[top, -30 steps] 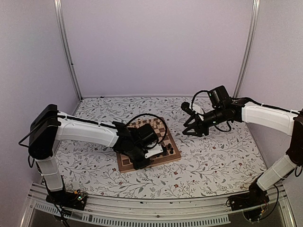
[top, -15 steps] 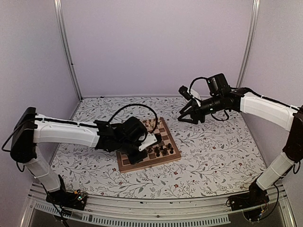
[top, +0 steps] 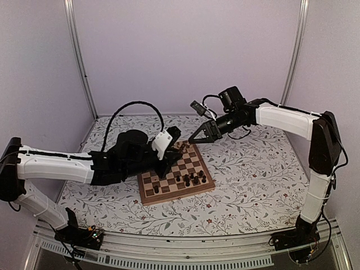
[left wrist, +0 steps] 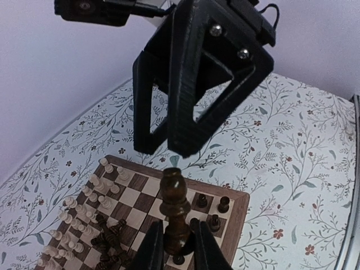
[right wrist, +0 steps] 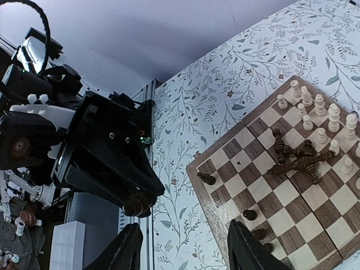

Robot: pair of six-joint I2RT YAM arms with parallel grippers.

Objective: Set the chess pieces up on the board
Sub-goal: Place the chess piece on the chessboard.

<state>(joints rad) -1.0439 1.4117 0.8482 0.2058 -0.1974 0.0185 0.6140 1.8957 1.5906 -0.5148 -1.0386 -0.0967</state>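
Observation:
The board (top: 147, 197) lies mid-table with pale chess pieces (right wrist: 318, 112) on its far squares. Dark chess pieces lie toppled in a heap (right wrist: 298, 157), and several dark ones (left wrist: 211, 202) stand along one edge. My left gripper (left wrist: 175, 230) is shut on the base of a tall dark chess piece (left wrist: 174, 194) and holds it tipped over above the board. In the top view the left gripper (top: 172, 136) hangs over the board's far left corner. My right gripper (top: 198, 137) faces it, a short gap away. The right gripper (right wrist: 185, 243) is open and empty, and the held dark piece (right wrist: 138, 203) shows just ahead of it.
The floral table cover (top: 253, 185) surrounds the board. Purple walls with metal corner posts (top: 79, 56) close in the back and sides. The left arm's cable (top: 135, 107) loops above the back left of the board.
My left gripper has risen from the board with the dark piece and swung toward the far edge. The right gripper has moved left to meet it, its jaws wider.

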